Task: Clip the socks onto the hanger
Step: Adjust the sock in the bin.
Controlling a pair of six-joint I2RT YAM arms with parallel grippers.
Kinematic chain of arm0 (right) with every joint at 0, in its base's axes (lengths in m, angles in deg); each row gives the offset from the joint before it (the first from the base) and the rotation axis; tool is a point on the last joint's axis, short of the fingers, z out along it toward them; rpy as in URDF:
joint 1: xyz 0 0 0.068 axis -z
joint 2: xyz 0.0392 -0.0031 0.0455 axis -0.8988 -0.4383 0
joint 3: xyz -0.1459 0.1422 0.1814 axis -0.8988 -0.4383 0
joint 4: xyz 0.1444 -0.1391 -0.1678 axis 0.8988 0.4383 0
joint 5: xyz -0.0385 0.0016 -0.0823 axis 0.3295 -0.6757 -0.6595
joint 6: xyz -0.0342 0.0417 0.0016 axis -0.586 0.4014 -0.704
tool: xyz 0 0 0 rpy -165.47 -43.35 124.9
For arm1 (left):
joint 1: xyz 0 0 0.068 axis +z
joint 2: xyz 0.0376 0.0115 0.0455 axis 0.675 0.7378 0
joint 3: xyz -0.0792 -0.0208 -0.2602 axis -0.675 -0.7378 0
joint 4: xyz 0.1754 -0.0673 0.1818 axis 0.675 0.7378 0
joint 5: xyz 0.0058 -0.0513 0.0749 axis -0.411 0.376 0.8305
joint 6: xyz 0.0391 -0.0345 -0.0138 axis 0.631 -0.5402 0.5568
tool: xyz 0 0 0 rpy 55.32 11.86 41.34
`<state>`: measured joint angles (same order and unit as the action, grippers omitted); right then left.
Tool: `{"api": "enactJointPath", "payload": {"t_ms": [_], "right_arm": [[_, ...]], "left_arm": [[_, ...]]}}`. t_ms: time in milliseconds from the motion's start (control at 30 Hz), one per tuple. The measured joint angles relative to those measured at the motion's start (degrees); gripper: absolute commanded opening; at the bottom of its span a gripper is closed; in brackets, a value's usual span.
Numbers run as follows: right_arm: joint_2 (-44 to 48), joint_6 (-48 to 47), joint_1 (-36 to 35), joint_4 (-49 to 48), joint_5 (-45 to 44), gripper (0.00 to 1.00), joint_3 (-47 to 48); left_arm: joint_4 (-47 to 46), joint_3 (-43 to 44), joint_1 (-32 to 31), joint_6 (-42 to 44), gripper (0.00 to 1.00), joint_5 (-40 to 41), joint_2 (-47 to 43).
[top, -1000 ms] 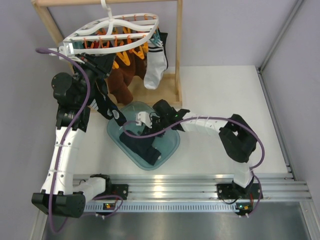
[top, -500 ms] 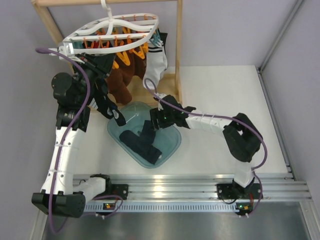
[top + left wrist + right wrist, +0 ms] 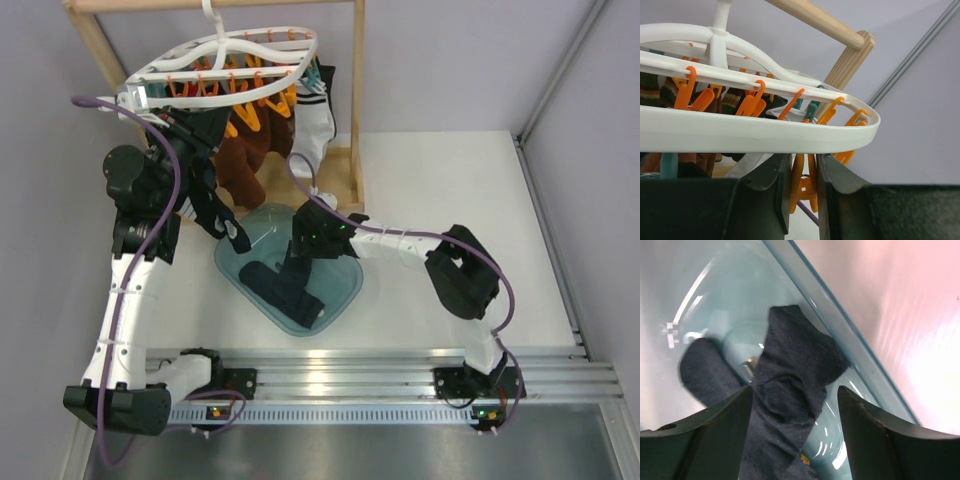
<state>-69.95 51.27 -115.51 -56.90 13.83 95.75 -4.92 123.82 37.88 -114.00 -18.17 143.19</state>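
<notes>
A wooden rack (image 3: 356, 95) stood at the far left of the white worktop (image 3: 450, 190), and the one hanger (image 3: 755, 132), a white oval lattice, hung from its top bar by a hook. Under the lattice dangled many orange clips and a few teal ones. A bunch of brown socks (image 3: 243, 165) and one white sock with dark stripes (image 3: 308, 135) hung there, just behind the one clear teal basin (image 3: 840, 335) that sat in front of the rack.

The two arms worked apart. The left pincer (image 3: 803, 162) was raised close under the hanger's near rim, which crossed its wrist view just above the fingers. It was clenched on a single orange clip (image 3: 801, 192), with one dark finger on each side.

The right pincer (image 3: 795, 392) hung low over the basin, released, with its fingers wide apart. A dark sock (image 3: 790, 365) lay rumpled between them on the basin floor. It was soft, plain charcoal knit, one end lying up against the basin wall. A second dark sock (image 3: 705, 370) lay beside it. Whether more lay beneath could not be told.
</notes>
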Motion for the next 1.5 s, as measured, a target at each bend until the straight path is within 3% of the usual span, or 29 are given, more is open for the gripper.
{"api": "enactJointPath", "payload": {"t_ms": [333,367,400,500,533,700,1000,1100,1167,1200,1300,1500], "right_arm": [[-6.2,5.5,-0.6,3.8,-3.5,0.68,3.6],[-6.6,5.5,-0.6,3.7,-3.6,0.63,4.2],[-7.2,5.3,-0.6,3.4,-3.6,0.43,4.5],[-8.1,3.3,-0.6,2.5,-3.7,0.06,4.5],[-8.1,1.7,-0.6,1.8,-3.8,0.00,4.5],[-6.6,-13.1,-1.0,-4.0,-4.5,0.00,1.4],[7.9,-64.2,-7.7,-22.9,-7.2,0.00,-19.5],[7.6,-77.0,-9.5,-28.2,-8.1,0.11,-23.9],[6.7,-82.2,-10.3,-30.4,-9.4,0.19,-25.6],[5.8,-84.0,-10.4,-30.7,-9.7,0.30,-25.7],[5.0,-85.1,-10.4,-30.1,-9.5,0.45,-24.9],[5.4,-80.0,-9.8,-24.3,-1.4,0.50,-18.7]], "left_arm": [[0.0,-0.3,0.0,0.7,0.00,0.0,-0.1],[0.0,-0.3,0.0,0.8,0.00,0.0,-0.2],[0.0,-0.3,0.0,0.8,0.00,0.0,-0.2],[0.0,-0.4,0.0,1.0,0.00,0.0,-0.2],[0.0,-0.5,0.0,1.1,0.00,0.0,-0.2],[0.0,-0.6,0.0,1.2,0.00,0.0,-0.2],[-0.1,-1.1,0.0,1.2,0.00,0.0,-0.4],[0.0,-1.3,0.0,1.2,0.00,0.0,-0.4],[0.0,-1.4,0.0,1.2,0.00,0.0,-0.4],[0.0,-1.4,0.0,1.2,0.00,0.0,-0.4],[0.0,-1.4,0.0,1.2,0.00,0.0,-0.4],[-0.1,-1.4,0.0,1.2,0.00,0.0,-0.4]]}}
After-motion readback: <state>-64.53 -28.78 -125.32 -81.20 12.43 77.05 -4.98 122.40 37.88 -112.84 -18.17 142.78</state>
